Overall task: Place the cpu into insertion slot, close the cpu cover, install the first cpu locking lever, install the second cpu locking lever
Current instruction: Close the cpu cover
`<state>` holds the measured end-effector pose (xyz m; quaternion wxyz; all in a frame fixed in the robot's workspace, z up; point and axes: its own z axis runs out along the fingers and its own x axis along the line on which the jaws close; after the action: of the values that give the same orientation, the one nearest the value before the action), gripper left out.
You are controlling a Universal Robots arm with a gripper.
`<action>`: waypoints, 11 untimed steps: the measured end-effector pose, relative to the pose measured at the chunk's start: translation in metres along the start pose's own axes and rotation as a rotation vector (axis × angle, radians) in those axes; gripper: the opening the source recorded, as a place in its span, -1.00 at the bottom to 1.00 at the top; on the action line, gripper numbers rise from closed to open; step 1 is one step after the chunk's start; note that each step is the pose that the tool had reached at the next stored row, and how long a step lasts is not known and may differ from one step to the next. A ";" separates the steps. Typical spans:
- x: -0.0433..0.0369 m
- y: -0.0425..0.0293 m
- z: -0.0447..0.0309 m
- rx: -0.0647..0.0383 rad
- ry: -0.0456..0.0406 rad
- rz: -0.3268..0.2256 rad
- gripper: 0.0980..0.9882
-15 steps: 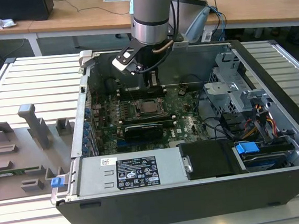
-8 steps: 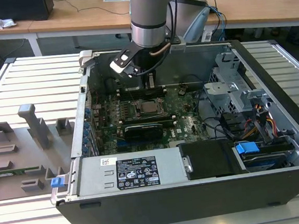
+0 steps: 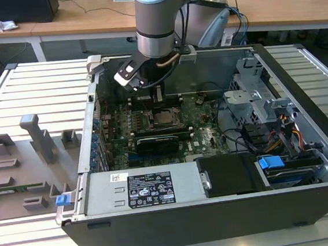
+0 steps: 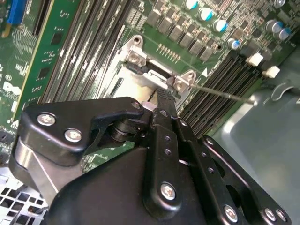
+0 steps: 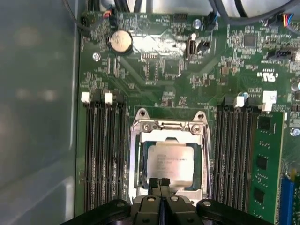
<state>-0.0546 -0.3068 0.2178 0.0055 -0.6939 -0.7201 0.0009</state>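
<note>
The end effector (image 5: 159, 183) hangs low inside the open computer case (image 3: 300, 86). In the first wrist view its two fingertips are clenched together, with nothing showing between them. They sit at the rim of the cpu cover (image 5: 168, 125) that is closest to the end effector. From that pose I'd judge it is pressing the frame flat rather than gripping anything.

Directly beneath and just beyond the tips lies the cpu (image 5: 171, 159). It is seated square in the insertion slot (image 5: 198, 161), and its grey top shows through the cover's window. The placing looks done and the cover looks down.

The first wrist view gives that straight-down layout, with the memory slots (image 5: 101, 150) flanking the socket on either side of the end effector.

The second wrist view looks along the fingers. It adds a thin locking lever (image 4: 220, 93) running out from the cover's far corner, seemingly not yet latched.

Farthest out, the exterior view shows the case resting on the slatted desk (image 3: 33, 89).
</note>
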 end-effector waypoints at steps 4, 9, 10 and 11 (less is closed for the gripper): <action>0.0002 -0.0066 0.0041 0.000 0.0000 0.000 -0.98; 0.0004 -0.0135 0.0076 0.000 0.0000 0.000 -0.98; 0.0005 -0.0142 0.0083 0.000 0.0001 0.000 -0.98; 0.0004 -0.0149 0.0092 0.000 0.0000 0.000 -0.98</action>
<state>-0.0696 -0.3068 0.2087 0.0055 -0.6939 -0.7201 0.0009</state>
